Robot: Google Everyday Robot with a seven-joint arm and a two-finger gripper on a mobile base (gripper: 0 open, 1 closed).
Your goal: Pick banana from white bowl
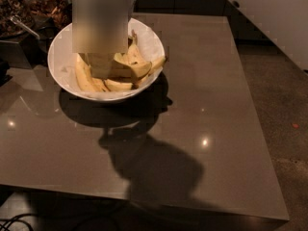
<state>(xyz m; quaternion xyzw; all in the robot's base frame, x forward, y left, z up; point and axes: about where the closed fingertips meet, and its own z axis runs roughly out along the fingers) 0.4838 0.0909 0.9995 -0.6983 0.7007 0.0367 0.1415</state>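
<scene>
Camera view, looking down at an angle on a glossy grey-brown counter. A large round white bowl with smooth shiny sides stands near the far left corner of the counter. It holds a heap of peeled-looking yellow bananas, some short and stubby.

The long, gently curved yellow banana lies along the inside left wall of the bowl, running from the middle of the wall down toward the near rim. Its upper end is hidden behind the robot. A shorter banana with a dark tip leans on the right rim. Another one pokes a dark stem up near the far right side.

The robot's pincer reaches straight down into the bowl from the top edge, its pale boxy body covering the middle of the heap. The pincer is closed; whether it touches any fruit cannot be told.

A broad white part of the robot's arm crosses the top right corner. Its dark shadow falls across the near half of the counter. Clear jars of brownish food sit behind the bowl, just beside it, at the top left.
</scene>
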